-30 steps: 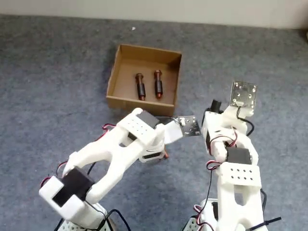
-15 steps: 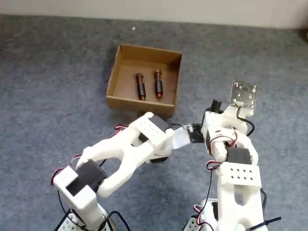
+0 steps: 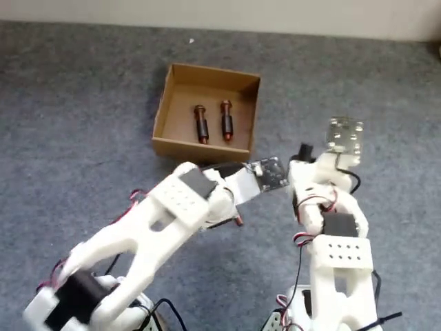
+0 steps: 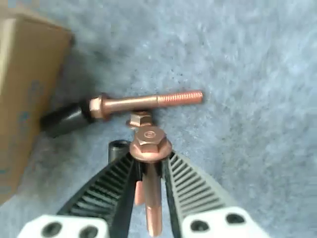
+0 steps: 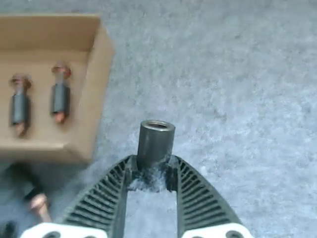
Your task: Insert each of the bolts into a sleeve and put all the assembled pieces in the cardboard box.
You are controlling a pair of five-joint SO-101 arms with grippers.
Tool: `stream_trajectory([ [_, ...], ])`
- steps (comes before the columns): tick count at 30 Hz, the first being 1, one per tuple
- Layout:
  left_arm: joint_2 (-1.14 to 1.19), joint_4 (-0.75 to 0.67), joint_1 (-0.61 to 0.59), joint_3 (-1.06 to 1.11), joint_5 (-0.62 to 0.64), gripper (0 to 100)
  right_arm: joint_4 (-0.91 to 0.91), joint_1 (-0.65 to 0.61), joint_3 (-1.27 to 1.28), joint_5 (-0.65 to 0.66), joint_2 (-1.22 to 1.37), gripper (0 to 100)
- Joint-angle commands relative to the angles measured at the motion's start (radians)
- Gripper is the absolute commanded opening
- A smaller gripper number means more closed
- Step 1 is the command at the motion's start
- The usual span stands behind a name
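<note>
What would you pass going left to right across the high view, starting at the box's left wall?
Cardboard box's left wall → first assembled piece → second assembled piece → box's right wall → right arm.

The cardboard box (image 3: pixel 198 147) is sitting near the worktop's (image 3: pixel 83 103) far edge, carrying two assembled pieces (image 3: pixel 201 125) (image 3: pixel 226 121) side by side. A loose bolt (image 4: pixel 148 102) is lying by its near wall, head beside a black sleeve (image 4: pixel 64 120). The left claw (image 4: pixel 151 156) is pinching a second bolt (image 4: pixel 151 171); the right claw (image 5: pixel 152 163) is gripping a grey sleeve (image 5: pixel 155 141).
</note>
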Motion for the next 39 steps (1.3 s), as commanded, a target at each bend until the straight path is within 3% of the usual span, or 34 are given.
stream_trajectory([
  [1, -0.209, -0.066, -0.074, 0.039, 0.118, 1, 0.099, -0.119, -0.027, 0.046, -0.13, 0.6],
  [7, -0.429, -0.258, -0.272, 0.156, 0.416, 1, 0.102, -0.217, 0.064, 0.055, -0.401, 0.6],
  [12, -0.565, -0.29, -0.346, 0.183, 0.562, 1, 0.102, -0.38, 0.145, 0.057, -0.576, 0.6],
  [25, -0.88, -0.313, -0.298, 0.183, 0.715, 1, 0.015, -0.694, 0.252, 0.155, -0.665, 0.6],
  [30, -0.937, -0.307, -0.295, 0.186, 0.732, 1, -0.038, -0.714, 0.268, 0.172, -0.665, 0.6],
  [39, -0.992, -0.299, -0.185, 0.236, 0.726, 1, -0.077, -0.746, 0.272, 0.242, -0.665, 0.6],
])
